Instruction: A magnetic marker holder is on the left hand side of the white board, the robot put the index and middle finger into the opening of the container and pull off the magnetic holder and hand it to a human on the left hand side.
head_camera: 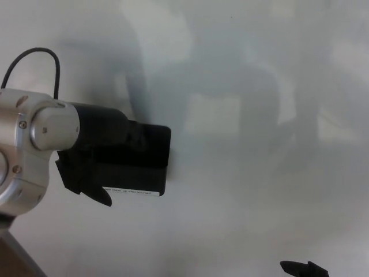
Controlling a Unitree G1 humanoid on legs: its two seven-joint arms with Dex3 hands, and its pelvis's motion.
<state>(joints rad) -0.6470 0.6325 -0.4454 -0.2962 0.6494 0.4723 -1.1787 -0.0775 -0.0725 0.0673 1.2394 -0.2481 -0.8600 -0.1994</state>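
My left hand (95, 153) is reaching in from the left edge of the head view, its black bulk pressing against the magnetic marker holder (141, 164), a black box sitting flat on the whiteboard (248, 190), in the left half of what I am seeing; the hand is overlapping the holder's upper left side, black on black, so I cannot tell whether my fingers are hooking inside its opening or only lying along it, nor whether they are spread or curled; one dark finger (86, 184) is sticking out below the wrist, down past the holder's lower left corner and touching its edge; my silver wrist housing (26, 156) is filling the far left, with a thin black cable (37, 55) looping up above it; a white label strip (130, 191) is running along the holder's bottom edge, its print small but readable in part as 'clean up after yourself'; the holder itself is looking upright and square to the board; my right hand (302, 269) is showing only as a small dark tip at the bottom edge toward the right, well apart from the holder, and too little of it is visible to say how its fingers are standing; soft grey reflections are lying across the board's glossy surface.
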